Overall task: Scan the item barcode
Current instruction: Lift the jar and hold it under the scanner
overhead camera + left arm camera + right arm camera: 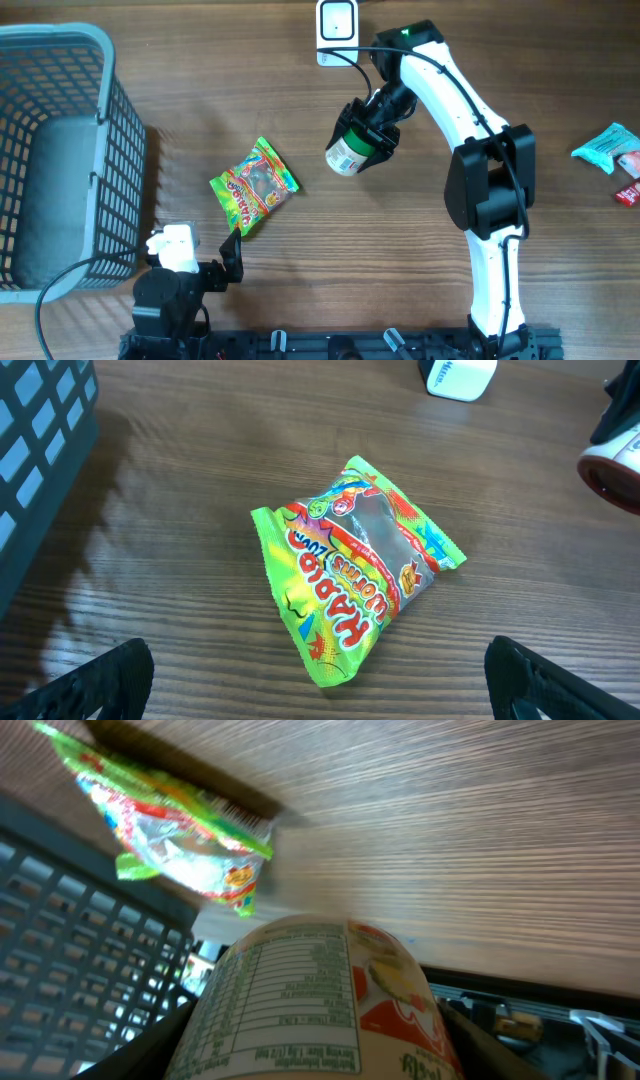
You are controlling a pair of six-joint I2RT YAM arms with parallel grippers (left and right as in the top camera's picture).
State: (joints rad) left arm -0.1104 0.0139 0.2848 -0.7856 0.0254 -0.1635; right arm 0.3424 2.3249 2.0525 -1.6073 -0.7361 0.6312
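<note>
White right arm (455, 95), black joints (490, 185), green light (405, 32), black left arm (165, 300), white camera block (172, 245)

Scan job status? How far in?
Done: cup gripped by the right gripper. In hand: it is held tilted near the scanner, nutrition panel facing the wrist camera; no barcode visible. Left: present the barcode to the scanner. Candy bag lies on the table before the open left gripper.

Wooden surface (400, 255) from above: green gummy-worm bag (255, 187) lies flat near centre. Blue-grey mesh basket (122, 130) stands left of bag; white scanner box (337, 22) beyond bag at far edge; teal snack packet (607, 147) and red packet (628, 192) well right of bag.
</note>
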